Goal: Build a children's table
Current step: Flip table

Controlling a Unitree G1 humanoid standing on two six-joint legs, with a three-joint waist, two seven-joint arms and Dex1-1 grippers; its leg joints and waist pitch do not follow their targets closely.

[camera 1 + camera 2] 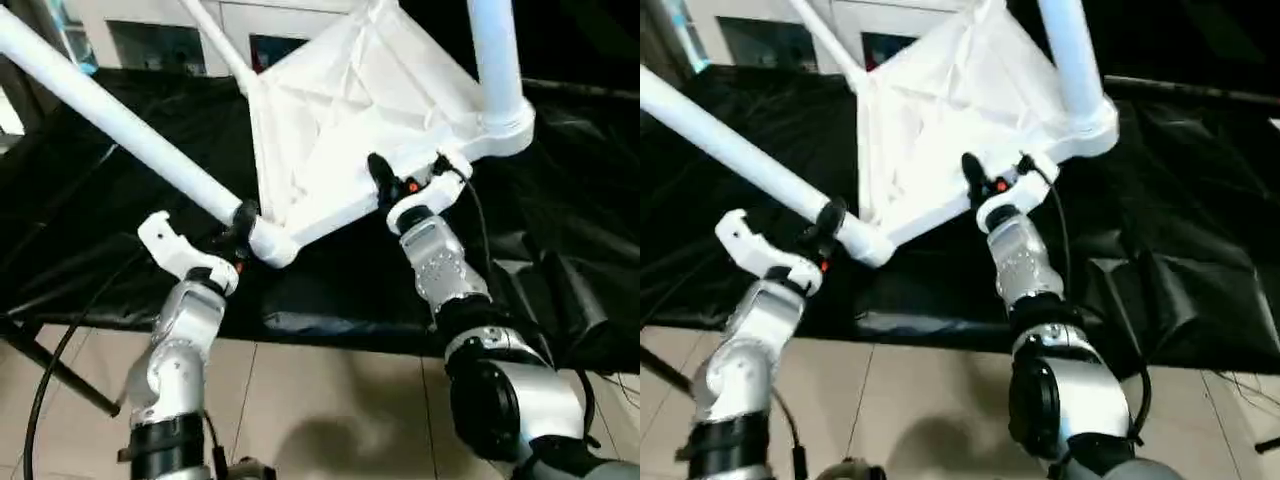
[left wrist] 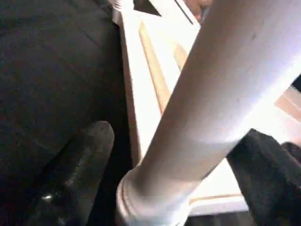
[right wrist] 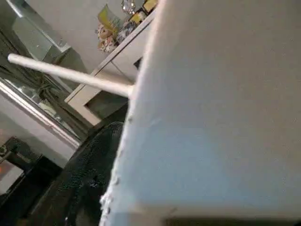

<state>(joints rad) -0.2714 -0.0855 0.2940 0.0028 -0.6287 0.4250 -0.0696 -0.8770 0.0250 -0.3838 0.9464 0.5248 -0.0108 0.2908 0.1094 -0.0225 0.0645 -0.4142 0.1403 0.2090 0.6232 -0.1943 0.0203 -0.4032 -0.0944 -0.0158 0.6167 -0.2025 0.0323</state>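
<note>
Silver forearms nearest. Left pincer (image 1: 243, 228) closed around leg (image 1: 110, 120) just above corner socket. Right pincer (image 1: 392, 182) apparently clamps edge of table top (image 1: 350, 110), tilted above black-draped tabletop (image 1: 330, 290). Three legs visible fitted; fourth unseen, flipping upright left.

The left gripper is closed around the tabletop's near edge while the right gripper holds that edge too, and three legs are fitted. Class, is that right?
Not quite. The left gripper is around a leg beside its corner socket, as the left wrist view shows. The right gripper does hold the tabletop edge, and three legs are fitted.
</note>
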